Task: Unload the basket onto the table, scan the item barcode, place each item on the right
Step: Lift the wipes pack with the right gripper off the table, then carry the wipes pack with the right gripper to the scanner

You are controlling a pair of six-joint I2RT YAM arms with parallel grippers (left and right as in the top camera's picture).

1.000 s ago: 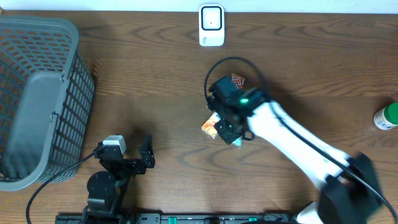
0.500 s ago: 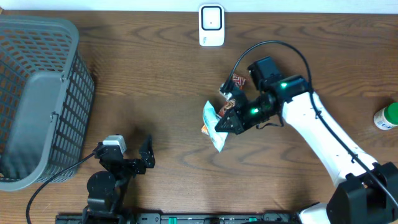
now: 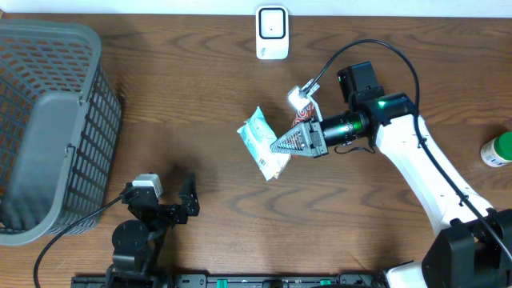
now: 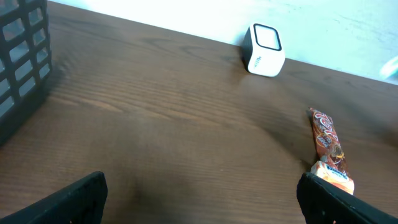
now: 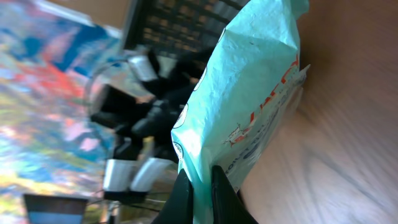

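Mid-table, short of the scanner point(image 3: 272, 32), right gripper point(image 3: 278, 147) is clamped on the teal pouch point(image 3: 258, 140). Pouch prob light, floppy, slick; I'd hold the seam edge. Left gripper point(image 3: 189, 200) jaws apart.

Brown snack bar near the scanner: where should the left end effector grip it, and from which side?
Grip the snack bar across its middle, coming straight down from above, with the fingers closing on its two long edges. It lies flat on the table and is long and slim. An orange packet crowds its near end.
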